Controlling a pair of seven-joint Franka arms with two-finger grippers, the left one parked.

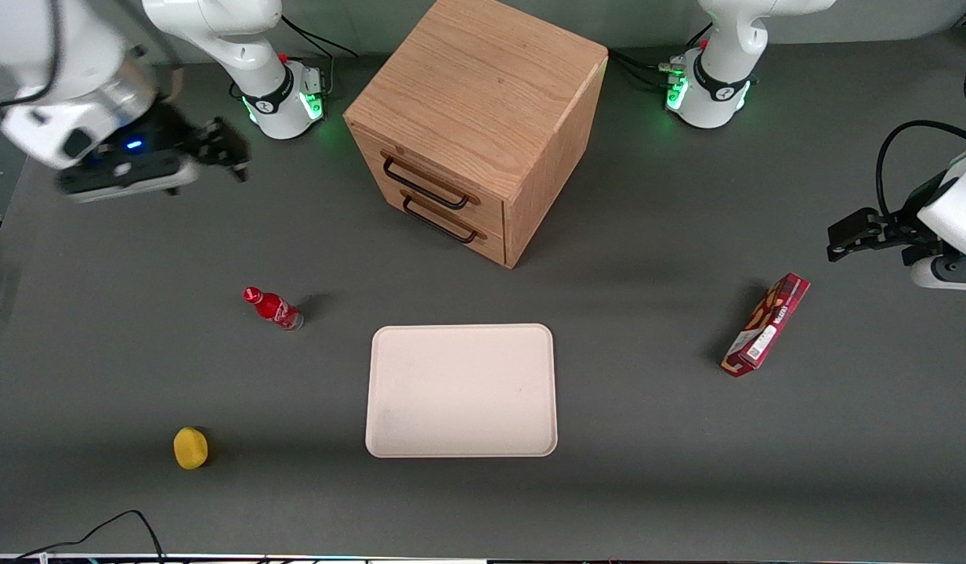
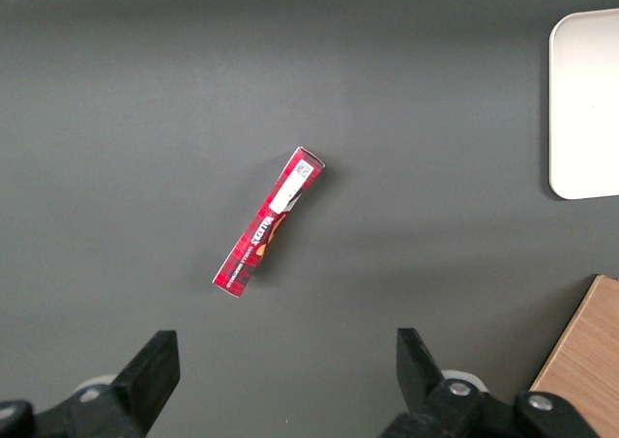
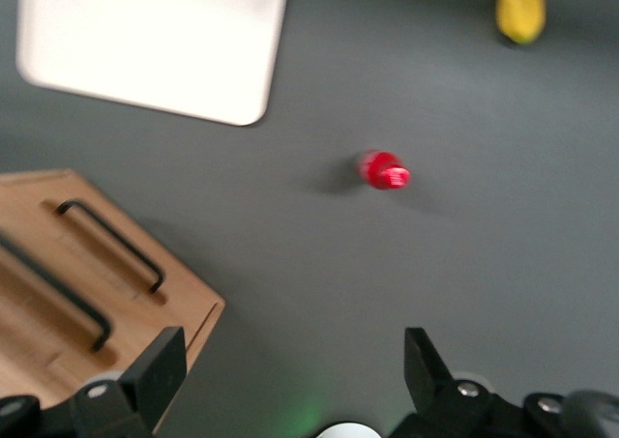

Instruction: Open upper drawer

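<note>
i'm at the reach step. my fingers (image 1: 236, 153) are wide open w/ nothing in them, up over the counter (image 1: 686, 470), near the cabinet (image 1: 483, 86). upper drawer (image 1: 432, 182) looks shut. next i prob line up w/ its handle (image 1: 425, 185) & pinch.

Upper drawer (image 1: 432, 185): light oak front, long black wire handle (image 1: 424, 185), shut flush with cabinet face, directly above the matching lower drawer. Cabinet stands mid-table near the edge farthest from the front camera, turned at an angle.

End effector (image 1: 230, 153): above the table toward the working arm's end, well apart from the drawer, fingers spread.
</note>
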